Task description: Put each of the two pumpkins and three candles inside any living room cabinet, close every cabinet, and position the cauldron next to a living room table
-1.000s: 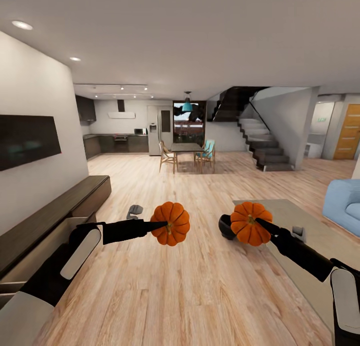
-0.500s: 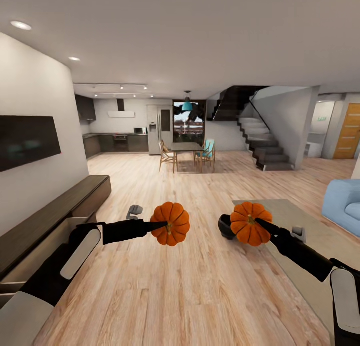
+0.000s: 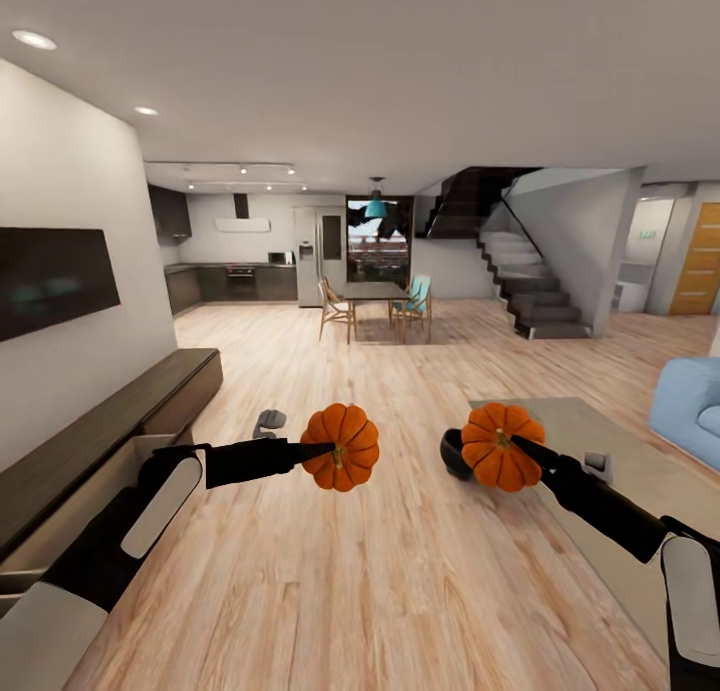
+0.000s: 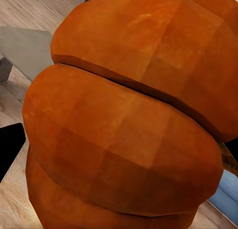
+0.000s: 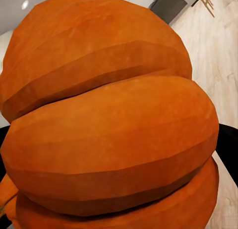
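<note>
You hold two pumpkins, one (image 3: 341,447) clamped in your left gripper (image 3: 318,450), one (image 3: 500,446) in your right gripper (image 3: 522,448); one cauldron (image 3: 455,455) sits on the wooden floor (image 3: 400,571) beside the rug.

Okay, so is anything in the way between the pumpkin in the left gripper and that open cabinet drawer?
Only the left arm. The left pumpkin hangs over bare floor, and the open drawer of the cabinet lies beside the left arm, with only that arm between them.
</note>
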